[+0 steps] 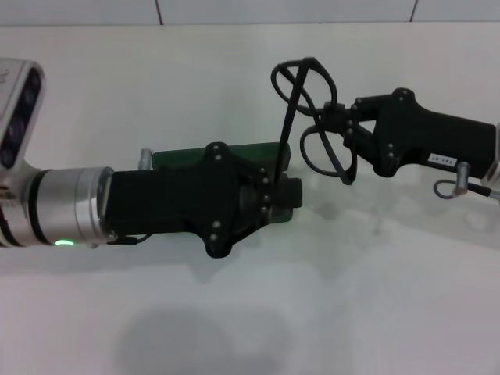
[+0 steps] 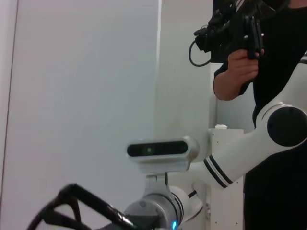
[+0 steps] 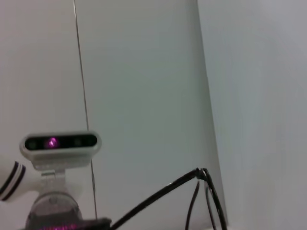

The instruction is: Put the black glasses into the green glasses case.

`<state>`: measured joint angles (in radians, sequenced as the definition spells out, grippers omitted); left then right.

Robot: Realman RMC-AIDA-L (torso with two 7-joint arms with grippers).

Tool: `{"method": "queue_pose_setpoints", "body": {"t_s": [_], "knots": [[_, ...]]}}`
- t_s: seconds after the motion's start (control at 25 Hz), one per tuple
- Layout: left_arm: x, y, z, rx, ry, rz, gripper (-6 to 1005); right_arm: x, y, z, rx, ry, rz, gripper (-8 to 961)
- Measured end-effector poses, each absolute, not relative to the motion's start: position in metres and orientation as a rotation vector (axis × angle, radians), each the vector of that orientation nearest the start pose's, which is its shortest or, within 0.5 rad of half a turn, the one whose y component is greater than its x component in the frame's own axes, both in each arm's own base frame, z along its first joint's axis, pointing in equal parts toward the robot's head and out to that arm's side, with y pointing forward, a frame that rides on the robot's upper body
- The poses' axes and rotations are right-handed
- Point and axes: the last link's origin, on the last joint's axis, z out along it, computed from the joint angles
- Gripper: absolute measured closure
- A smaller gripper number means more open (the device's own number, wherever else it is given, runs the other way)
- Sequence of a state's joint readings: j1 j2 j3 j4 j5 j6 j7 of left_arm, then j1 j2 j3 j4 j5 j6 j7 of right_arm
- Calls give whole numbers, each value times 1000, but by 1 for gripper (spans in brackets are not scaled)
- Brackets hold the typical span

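Note:
The black glasses [image 1: 306, 84] hang above the table, lenses stacked one over the other. My right gripper [image 1: 334, 125], reaching in from the right, is shut on the frame between the lenses. One long temple arm [image 1: 286, 129] slants down to the tip of my left gripper [image 1: 286, 192] and touches it. That gripper hovers over the green glasses case [image 1: 181, 158] and hides most of it, so only the case's far edge and right end show. Thin black parts of the glasses [image 3: 204, 191] appear in the right wrist view, and a dark curved piece [image 2: 72, 203] in the left wrist view.
The white table [image 1: 351, 297] stretches around both arms. A small grey part [image 1: 145, 155] pokes out beside the case's left end. In the left wrist view a person [image 2: 268, 72] holding a black device stands behind the robot.

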<state>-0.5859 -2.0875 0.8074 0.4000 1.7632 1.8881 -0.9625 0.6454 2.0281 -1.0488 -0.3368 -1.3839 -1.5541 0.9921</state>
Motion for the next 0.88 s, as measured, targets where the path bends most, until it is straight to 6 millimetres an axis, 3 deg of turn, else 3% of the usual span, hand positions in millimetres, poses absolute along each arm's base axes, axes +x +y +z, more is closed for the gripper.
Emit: {"method": "queue_pose_setpoints", "body": {"t_s": [0.48,0.88], "knots": [[-199,286,-34,-2860,-61,-1334,999,183,350,-22,-2673,216,1209,865],[-197,292,-43,-2856,-97,-1295,999,166,344,-33,-2738,174,1266,863]]}}
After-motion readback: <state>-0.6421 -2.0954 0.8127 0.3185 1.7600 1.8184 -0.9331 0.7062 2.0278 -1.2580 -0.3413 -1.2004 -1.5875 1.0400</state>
